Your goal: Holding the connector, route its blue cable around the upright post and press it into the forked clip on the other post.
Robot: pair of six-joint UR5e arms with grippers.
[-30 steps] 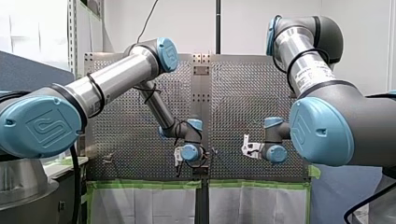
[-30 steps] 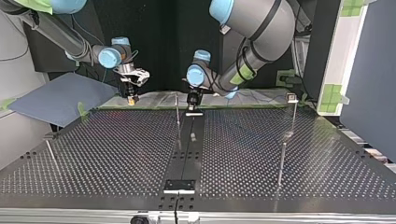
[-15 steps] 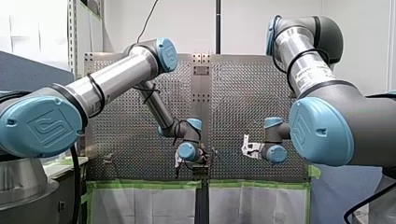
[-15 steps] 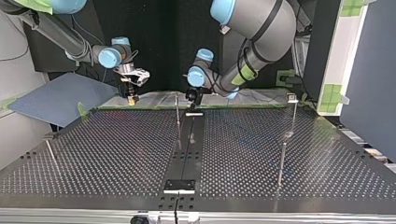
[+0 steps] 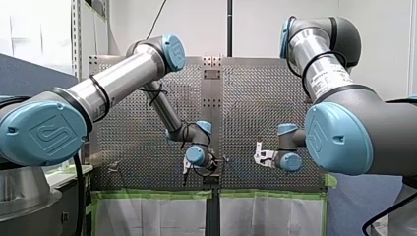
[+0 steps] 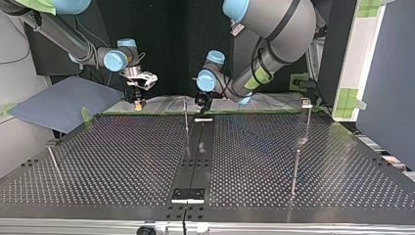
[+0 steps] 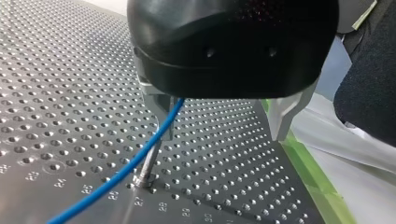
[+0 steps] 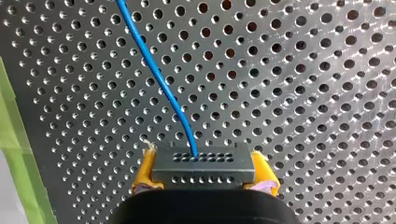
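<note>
**Right wrist view.** The yellow pads (image 8: 144, 168) of my right jaws are clamped on the two short ends of a dark grey rectangular connector (image 8: 204, 165), whose faces carry rows of small holes. A thin blue cable (image 8: 156, 74) leaves the connector midway between the jaws. It runs ahead of them in a gentle curve over the perforated metal desk (image 8: 303, 93). A strip of green tape (image 8: 14, 140) borders the desk to one side of the jaws, well apart from the cable.

**Left wrist view.** My left jaws are bare metal under a black housing (image 7: 233, 46). They stand apart with nothing between their tips. The blue cable comes out from under the housing just inside one jaw and slopes away from it toward the desk. A slim upright metal post (image 7: 150, 161), seated in a desk hole, stands just beneath that same jaw. The cable crosses in front of the post; whether the two touch cannot be told.

**Top view.** My left jaws hang just beside the slim post, above a black centre strip (image 6: 195, 161) in the desk. My right jaws, holding the connector, hang well apart from them. A second thin post with a small head (image 6: 308, 117) stands beyond my left jaws, on the side away from my right jaws. Whether that head is forked cannot be told.
</note>
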